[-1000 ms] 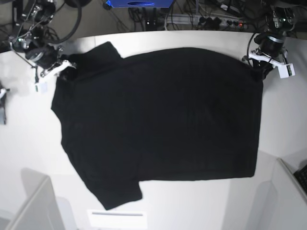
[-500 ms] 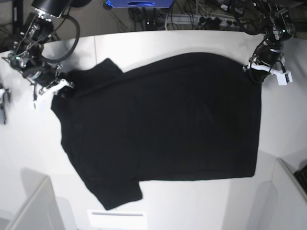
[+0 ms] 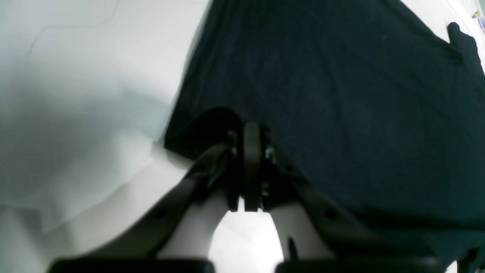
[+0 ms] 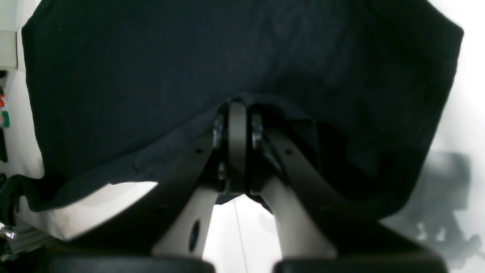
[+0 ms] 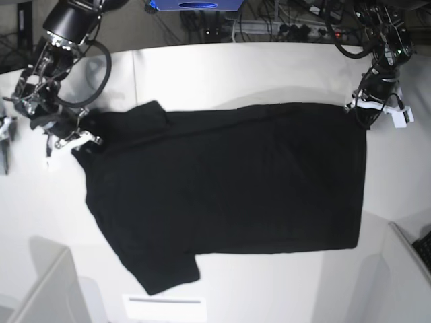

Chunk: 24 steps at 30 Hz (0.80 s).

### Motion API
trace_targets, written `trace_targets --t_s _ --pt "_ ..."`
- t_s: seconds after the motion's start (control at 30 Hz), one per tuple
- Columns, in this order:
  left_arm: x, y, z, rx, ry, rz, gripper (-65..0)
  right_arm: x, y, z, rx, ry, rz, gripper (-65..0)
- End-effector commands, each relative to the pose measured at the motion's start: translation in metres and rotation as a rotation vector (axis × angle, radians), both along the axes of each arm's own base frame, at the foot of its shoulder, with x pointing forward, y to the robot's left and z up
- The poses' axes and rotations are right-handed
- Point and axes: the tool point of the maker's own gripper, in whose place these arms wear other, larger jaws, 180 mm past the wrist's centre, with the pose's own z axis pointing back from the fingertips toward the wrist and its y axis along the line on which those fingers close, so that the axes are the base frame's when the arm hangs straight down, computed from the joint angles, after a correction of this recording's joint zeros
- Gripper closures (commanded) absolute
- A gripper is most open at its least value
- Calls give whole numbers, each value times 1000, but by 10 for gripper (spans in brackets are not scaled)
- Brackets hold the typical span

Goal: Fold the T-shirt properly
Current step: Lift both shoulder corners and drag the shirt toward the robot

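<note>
Right gripper (image 5: 82, 138): jaws closed, pinching a shoulder corner of the T-shirt (image 5: 229, 188).
T-shirt: partly lifted off the white table (image 5: 236, 74) by both grippers (plain black side up).
Left gripper (image 5: 363, 109): jaws closed on the hem corner.

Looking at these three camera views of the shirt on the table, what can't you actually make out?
- Any print on the T-shirt: every view shows only plain black cloth.
- How much cloth the left claw pinches: left wrist view, the shut fingers cover the corner.
- The same for the right claw: right wrist view, fabric bunches over the fingertips.
- Table surface detail: left wrist view, blurred and washed out.
- The arms' upper parts: base view, cut off by the top edge.
</note>
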Motion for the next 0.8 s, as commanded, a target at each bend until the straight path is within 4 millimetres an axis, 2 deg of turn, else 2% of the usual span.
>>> trace_targets --t_s 0.0,0.2,0.4,0.6,0.7,0.77 --pt "8 4 12 17 -43 1 0 13 -4 14 0 -56 -9 0" --pt "18 5 18 14 -70 4 0 24 -9 16 6 -59 -13 0" --pt "22 13 10 -10 -54 57 0 30 -9 12 27 -48 -18 0" --pt "26 17 11 -18 -56 90 0 41 -7 13 47 -54 -17 0" --pt "26 18 11 -14 -54 89 0 48 15 12 45 -48 56 0" --pt "29 18 13 -14 -63 89 0 52 22 15 43 -56 76 0"
